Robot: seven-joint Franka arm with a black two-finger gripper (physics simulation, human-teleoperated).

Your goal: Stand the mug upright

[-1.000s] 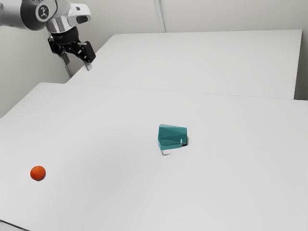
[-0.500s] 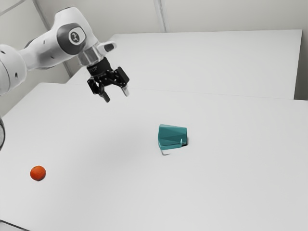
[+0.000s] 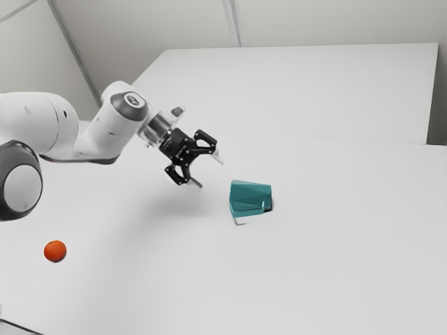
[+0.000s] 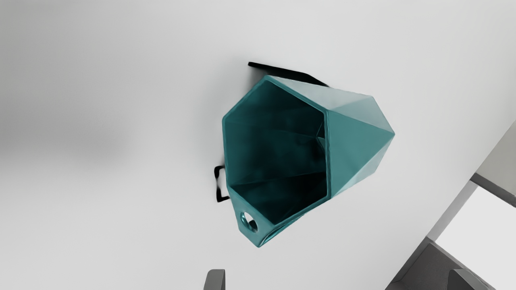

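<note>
One goal is unmet: the mug (image 3: 251,198) lies on its side on the tabletop (image 3: 314,272), near our jaws, which stand parted and empty. We judge turning it upright is left.

- Mugs: one mug (image 4: 354,141), teal, lying on its side, well in from the table's edges.
- Handles: one handle (image 4: 264,230), on the mug.
- Balls: one ball (image 3: 55,251), orange, near the table's edge that cuts across the exterior view's lower left corner.
- Tables under these things: one table (image 3: 314,279), white.
- Arms: one arm (image 3: 42,125).
- Grippers: one gripper (image 3: 209,172), black.
- Fingers: two fingers (image 4: 215,280), standing apart.
</note>
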